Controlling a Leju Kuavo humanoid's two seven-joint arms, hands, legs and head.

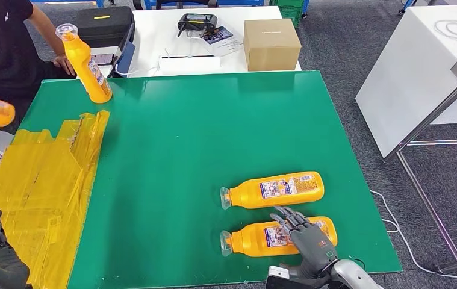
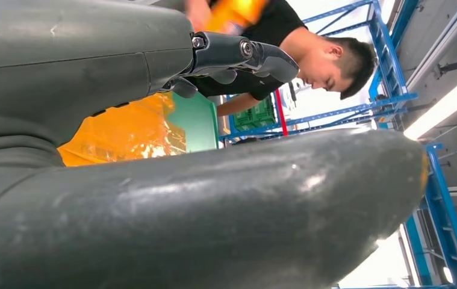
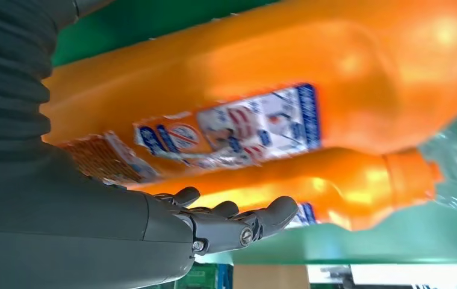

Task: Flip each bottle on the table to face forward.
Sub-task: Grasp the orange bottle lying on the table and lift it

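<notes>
Fingers (image 1: pixel 289 215) of right robot hand (image 1: pixel 310 238) lie outstretched over near bottle (image 1: pixel 256 238).

Bright, even overhead light; soft shadows; right wrist view's near bottle (image 3: pixel 310 66) blurred.

This looks like a robot lab or test workshop: a green surface (image 1: pixel 214 132) fills the middle of the frame, white tables (image 1: pixel 418 66) stand at top and right over grey carpet, a black case (image 1: pixel 102 25) (upper left) and cardboard box (image 1: pixel 271 43) sit behind, with blue racking (image 2: pixel 394 72) overhead.
</notes>
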